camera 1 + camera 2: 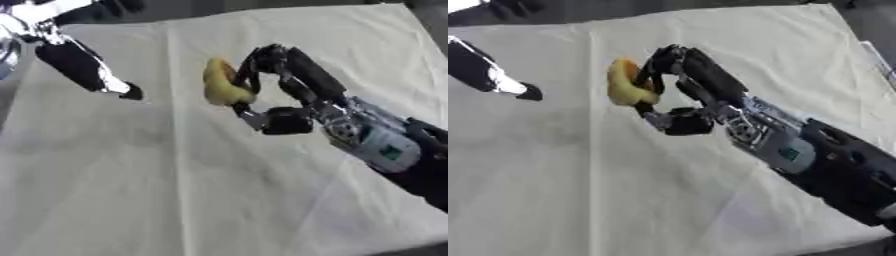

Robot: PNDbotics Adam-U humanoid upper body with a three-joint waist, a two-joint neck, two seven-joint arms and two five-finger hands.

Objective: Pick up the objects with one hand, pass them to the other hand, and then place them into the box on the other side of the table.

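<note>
A yellow, curved, banana-like object (pixel 220 85) is held above the middle of the white cloth. My right hand (pixel 302 82) comes in from the lower right and is shut on it, fingers curled over its right side and the thumb below. My left hand (pixel 103 79) reaches in from the upper left, black with a white strip. Its tip ends a short way left of the yellow object and does not touch it. No box shows in either view.
A white, creased cloth (pixel 175 190) covers the table. Dark floor shows beyond the far edge (pixel 219 7) and at the right corner (pixel 872 30). A shiny silver part (pixel 9 50) of the left arm sits at the left edge.
</note>
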